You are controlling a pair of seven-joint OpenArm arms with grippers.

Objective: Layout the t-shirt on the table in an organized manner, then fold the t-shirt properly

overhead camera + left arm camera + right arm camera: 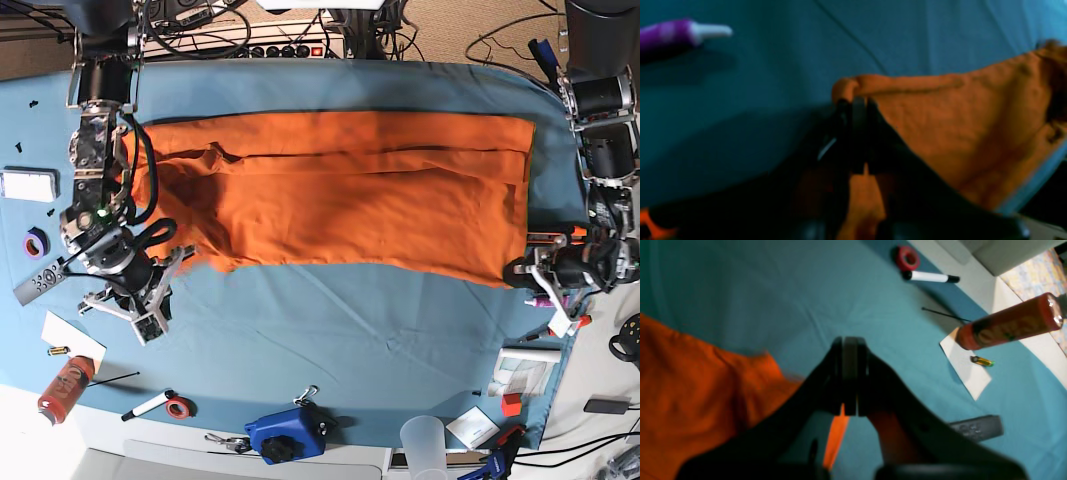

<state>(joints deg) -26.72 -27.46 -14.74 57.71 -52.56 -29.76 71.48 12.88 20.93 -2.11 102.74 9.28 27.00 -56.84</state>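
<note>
Lying spread across the far half of the table (330, 330), the t-shirt (350, 200) is being shown partly folded lengthwise, with a long crease running along its upper part. The left gripper (858, 110) is being seen with jaws closed on a bunched corner of orange fabric at the shirt's near edge, a purple marker (670, 33) lying apart from it on the blue cloth. The right gripper (850, 373) is being seen with jaws pressed together above bare cloth just beside the shirt's other end; orange shows behind the fingers, but whether fabric is being pinched cannot be told. The step in hand is being judged as grasping the near hem for a fold. The next move is being judged to call for only the left gripper's corner being lifted and carried across, so that no slack is dragged toward the spray can (1007, 323) and white card (965, 368).
</note>
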